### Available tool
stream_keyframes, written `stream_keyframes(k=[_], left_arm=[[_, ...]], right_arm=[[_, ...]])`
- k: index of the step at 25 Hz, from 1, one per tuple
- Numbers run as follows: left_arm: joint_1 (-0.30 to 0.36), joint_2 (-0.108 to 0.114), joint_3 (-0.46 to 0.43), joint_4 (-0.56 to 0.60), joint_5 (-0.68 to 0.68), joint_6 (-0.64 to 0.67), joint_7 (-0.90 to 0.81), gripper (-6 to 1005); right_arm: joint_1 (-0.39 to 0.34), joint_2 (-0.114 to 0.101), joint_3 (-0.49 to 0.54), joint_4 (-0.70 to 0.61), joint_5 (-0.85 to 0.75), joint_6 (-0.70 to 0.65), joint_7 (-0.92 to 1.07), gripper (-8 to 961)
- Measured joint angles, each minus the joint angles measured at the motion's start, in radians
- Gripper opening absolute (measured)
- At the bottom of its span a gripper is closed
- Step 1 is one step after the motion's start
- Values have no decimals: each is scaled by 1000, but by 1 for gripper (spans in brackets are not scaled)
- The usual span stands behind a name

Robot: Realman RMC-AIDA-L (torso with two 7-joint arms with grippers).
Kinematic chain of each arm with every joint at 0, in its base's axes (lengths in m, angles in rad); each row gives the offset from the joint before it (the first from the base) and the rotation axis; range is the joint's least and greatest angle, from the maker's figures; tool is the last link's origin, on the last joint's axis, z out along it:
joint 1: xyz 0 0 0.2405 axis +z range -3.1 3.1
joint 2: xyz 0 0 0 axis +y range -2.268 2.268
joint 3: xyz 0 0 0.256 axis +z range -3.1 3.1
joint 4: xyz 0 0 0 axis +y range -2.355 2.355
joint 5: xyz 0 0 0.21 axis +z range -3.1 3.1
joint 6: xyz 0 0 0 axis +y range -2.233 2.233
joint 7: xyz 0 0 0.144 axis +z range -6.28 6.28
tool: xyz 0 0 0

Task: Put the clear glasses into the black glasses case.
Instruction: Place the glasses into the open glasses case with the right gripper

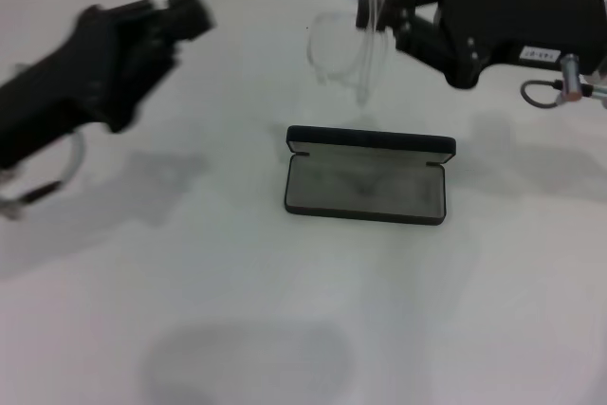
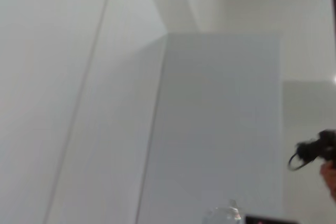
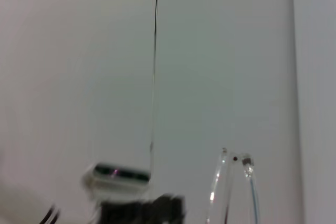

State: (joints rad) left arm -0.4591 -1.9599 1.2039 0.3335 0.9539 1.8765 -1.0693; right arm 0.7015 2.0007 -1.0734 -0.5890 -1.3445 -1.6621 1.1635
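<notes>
The clear glasses [image 1: 353, 40] are gripped aloft by the right gripper [image 1: 372, 9], beyond the open black glasses case [image 1: 366, 175]; lowering into its lining is judged next. The left gripper [image 1: 190, 12], left of the case, is idle; its fingers are nearly closed.

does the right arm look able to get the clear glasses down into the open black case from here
Probably yes: the right gripper holds the transparent plastic glasses above and behind the open black hinged case, whose grey interior lies bare with nothing between.

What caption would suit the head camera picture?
Right hand holds the clear glasses above the open black glasses case; left hand is raised aside.
</notes>
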Motion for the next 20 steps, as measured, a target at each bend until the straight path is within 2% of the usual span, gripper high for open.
stream_keyframes(k=[2,4,6,8,10,13,15,20], left_arm=[[20,47,-10,-1,1,-1,1,67],[44,84,-22,5,4,-3,0,67],[72,112,-27,27,8,-6,-5,67],[112,131,-31,73,10,-6,-11,67],[153,138,-49,125,13,-6,-26,67],[189,134,-110,178,34,-7,-61,67],[196,128,-160,189,66,-7,-84,66],[185,107,-252,187,164,-11,-98,66]], right_arm=[[-28,7,-4,-113,-79,16,105,82],[-65,16,-25,-271,-180,42,242,82],[-90,17,-70,-422,-270,57,381,82],[-98,13,-111,-565,-361,56,521,82],[-89,12,-134,-660,-442,30,644,81],[-34,13,-199,-780,-601,-33,851,81],[10,15,-264,-802,-696,-44,959,81],[169,20,-503,-787,-950,-52,1240,81]])
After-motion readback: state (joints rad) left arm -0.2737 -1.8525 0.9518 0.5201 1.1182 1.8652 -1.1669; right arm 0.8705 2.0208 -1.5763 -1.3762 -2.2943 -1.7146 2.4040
